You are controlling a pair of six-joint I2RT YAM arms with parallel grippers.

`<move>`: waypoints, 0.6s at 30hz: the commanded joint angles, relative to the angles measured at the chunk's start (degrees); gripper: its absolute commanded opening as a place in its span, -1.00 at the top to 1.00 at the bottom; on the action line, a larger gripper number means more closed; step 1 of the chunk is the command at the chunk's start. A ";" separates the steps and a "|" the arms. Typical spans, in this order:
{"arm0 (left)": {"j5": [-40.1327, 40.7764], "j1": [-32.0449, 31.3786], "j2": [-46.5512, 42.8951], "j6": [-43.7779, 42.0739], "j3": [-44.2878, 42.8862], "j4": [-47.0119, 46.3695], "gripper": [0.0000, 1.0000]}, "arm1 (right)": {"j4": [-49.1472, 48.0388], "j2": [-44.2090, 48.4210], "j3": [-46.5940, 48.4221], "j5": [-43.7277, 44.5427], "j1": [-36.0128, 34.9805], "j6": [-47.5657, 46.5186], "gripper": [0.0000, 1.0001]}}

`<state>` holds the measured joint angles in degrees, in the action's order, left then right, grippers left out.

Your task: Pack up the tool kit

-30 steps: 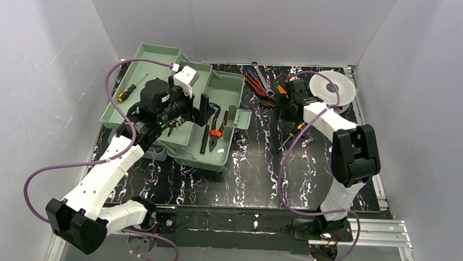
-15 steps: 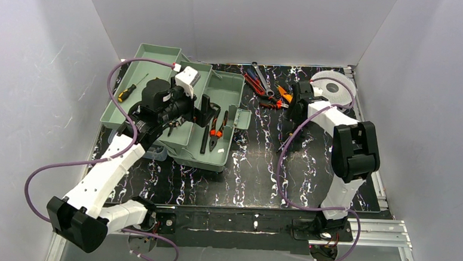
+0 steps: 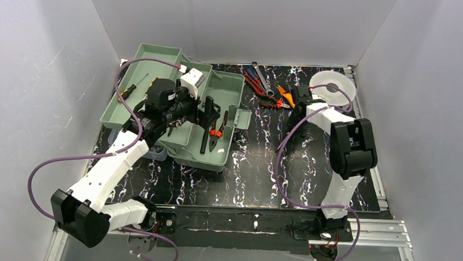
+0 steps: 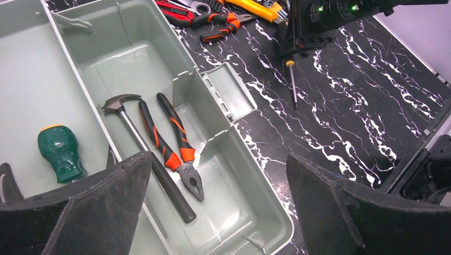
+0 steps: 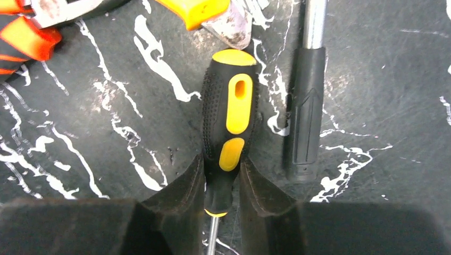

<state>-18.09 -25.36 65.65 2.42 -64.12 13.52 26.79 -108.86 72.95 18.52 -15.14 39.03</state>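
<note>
At the back right of the bench, the right tool has come down and shifted slightly toward the near edge since a second ago. Its fingers now press both sides of the screwdriver, at the narrow neck of the handle. That handle is black and stippled with yellow inlays and a yellow cap. It lies just beside a black-gripped bar, its thin shaft pointing toward the near edge. Whether it is off the bench I cannot tell.

The left tool has shifted slightly rightward and hangs spread wide above the green toolbox. Inside the box lie a hammer and red-handled pliers, side by side. A green-handled driver sits in the neighbouring section.
</note>
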 commanded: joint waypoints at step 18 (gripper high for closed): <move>-17.27 -2.41 8.19 13.83 -0.37 -8.96 -0.96 | -49.64 34.58 -30.47 -50.53 -0.46 -7.16 0.97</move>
<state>-28.42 -27.73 74.02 10.15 -64.73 10.66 -9.02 -77.41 45.69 -15.46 -14.52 33.50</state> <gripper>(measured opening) 0.981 0.315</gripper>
